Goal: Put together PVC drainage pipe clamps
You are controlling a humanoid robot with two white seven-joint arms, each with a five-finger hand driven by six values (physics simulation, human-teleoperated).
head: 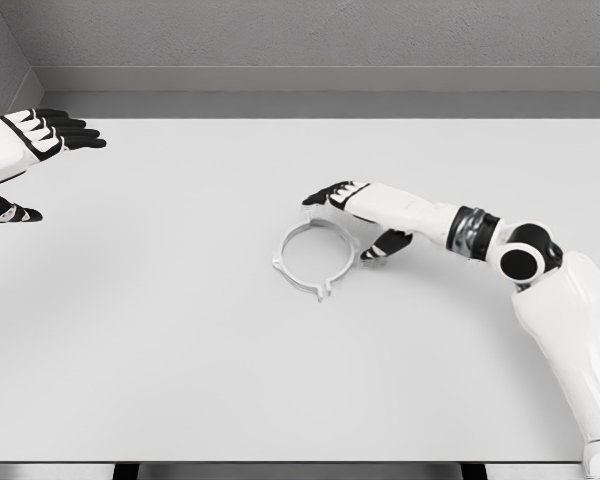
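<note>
A white ring-shaped pipe clamp [314, 258] lies flat on the white table [180, 350], a little right of the middle. My right hand [352, 220] reaches in from the right and hovers at the clamp's upper right rim. Its black-tipped fingers [322, 194] are spread above the ring and the thumb [384, 246] points down beside it; nothing is held. My left hand [40, 150] is at the far left edge, fingers extended and apart, holding nothing.
The table's back edge stands a little away from a grey wall [320, 40]. The right forearm and elbow [520, 262] cross the table's right side.
</note>
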